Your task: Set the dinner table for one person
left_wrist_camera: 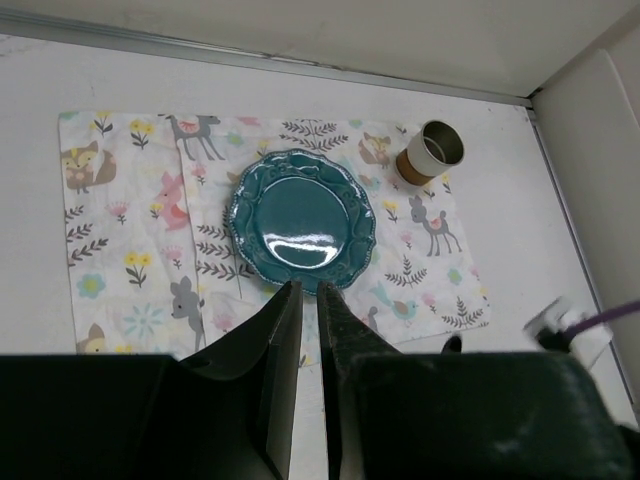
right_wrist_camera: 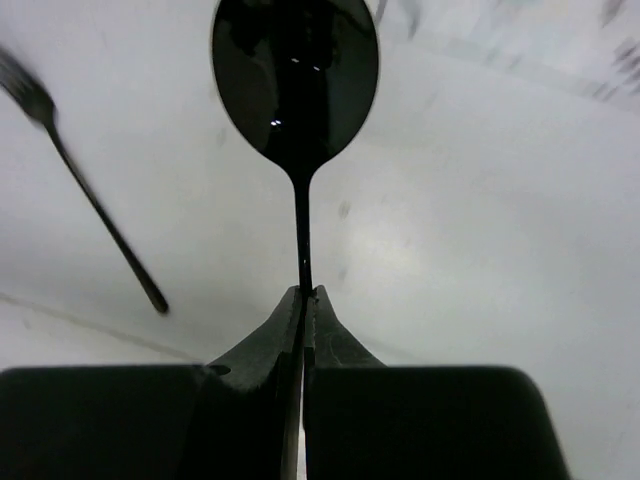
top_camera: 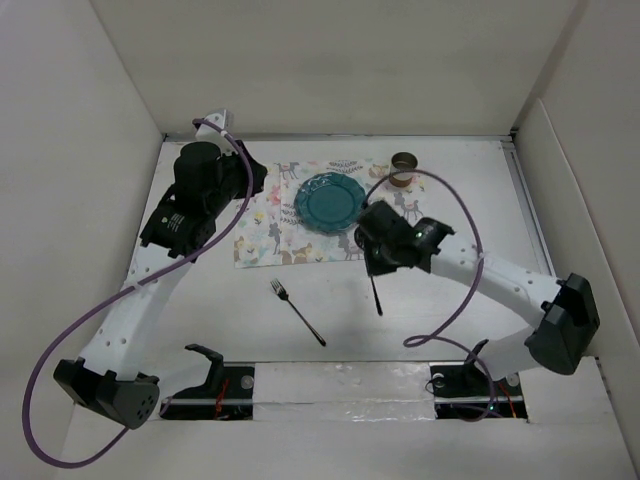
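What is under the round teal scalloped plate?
The pale animal-print cloth placemat lies under the teal plate. Anything else directly beneath it is covered.

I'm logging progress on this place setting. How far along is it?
Done: the plate sits on the placemat, with the cup at its far right corner. In hand: the right gripper is shut on the spoon. Still to do: the fork lies on the bare table, off the placemat, and the left gripper holds nothing.
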Controlling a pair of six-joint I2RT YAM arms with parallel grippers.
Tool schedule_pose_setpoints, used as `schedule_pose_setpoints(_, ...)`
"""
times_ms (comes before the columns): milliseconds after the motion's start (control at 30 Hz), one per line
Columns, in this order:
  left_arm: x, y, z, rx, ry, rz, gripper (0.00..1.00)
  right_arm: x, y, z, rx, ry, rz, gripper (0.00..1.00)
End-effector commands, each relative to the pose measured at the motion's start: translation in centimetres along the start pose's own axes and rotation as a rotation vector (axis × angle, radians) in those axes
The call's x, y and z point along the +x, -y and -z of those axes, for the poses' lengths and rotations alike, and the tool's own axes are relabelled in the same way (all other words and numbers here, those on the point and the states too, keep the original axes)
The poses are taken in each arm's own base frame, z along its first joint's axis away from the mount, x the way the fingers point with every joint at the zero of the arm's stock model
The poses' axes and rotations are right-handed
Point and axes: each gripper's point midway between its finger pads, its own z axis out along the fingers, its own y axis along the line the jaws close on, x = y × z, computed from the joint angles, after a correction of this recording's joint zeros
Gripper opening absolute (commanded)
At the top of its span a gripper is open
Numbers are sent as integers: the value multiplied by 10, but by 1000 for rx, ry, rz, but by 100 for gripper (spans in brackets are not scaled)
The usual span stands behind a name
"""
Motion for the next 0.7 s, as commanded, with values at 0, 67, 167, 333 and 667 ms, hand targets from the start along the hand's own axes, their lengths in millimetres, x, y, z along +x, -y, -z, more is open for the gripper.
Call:
schedule_pose_setpoints(0,-4,3,1,12,24,6,10,-69,29,3,36,134,-29,0)
schedule_pose_setpoints(67,-2,2,0,10,19,5,10,-111,52,-11,85,178,-47,0)
schedule_pose_setpoints(167,5,6,1,41,-7,5,10,-158,75,-37,123,196,-86,0)
schedule_pose_setpoints(333,10,2,7,33,-15,1,10,-201,105,-73,157,196,-137,0)
schedule_pose_setpoints(667,20,0,5,33,-40,4,9,-220,141,-134,200,132,-179,0)
